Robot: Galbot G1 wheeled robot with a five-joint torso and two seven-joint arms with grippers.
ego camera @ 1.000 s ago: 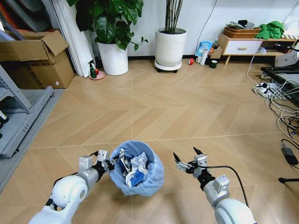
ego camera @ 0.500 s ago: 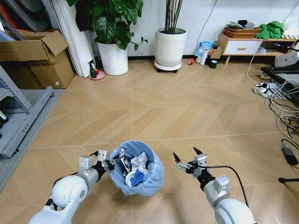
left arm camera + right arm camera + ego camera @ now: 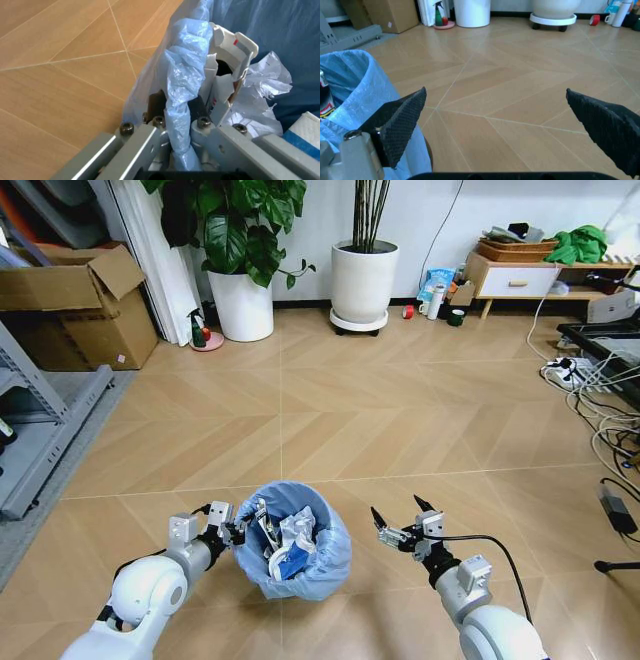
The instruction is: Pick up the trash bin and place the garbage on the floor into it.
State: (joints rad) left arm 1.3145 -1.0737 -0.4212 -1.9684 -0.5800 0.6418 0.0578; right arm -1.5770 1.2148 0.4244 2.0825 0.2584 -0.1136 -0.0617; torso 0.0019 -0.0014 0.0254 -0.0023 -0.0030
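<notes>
While the small round bin lined with crinkly light-blue plastic (image 3: 293, 542) stands on the tan wooden floor (image 3: 400, 410), my left gripper (image 3: 240, 530) has its jaws clamped on the rim; crumpled white papers (image 3: 297, 532) lie inside; right gripper (image 3: 403, 518) hovers just beside, jaws wide.

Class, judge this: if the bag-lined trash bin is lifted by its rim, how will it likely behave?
The trash bin, clamped at its rim by the left gripper, probably tilts when lifted from one side. Its crinkly liner looks floppy and may slip. Paper garbage suggests it is light.
</notes>
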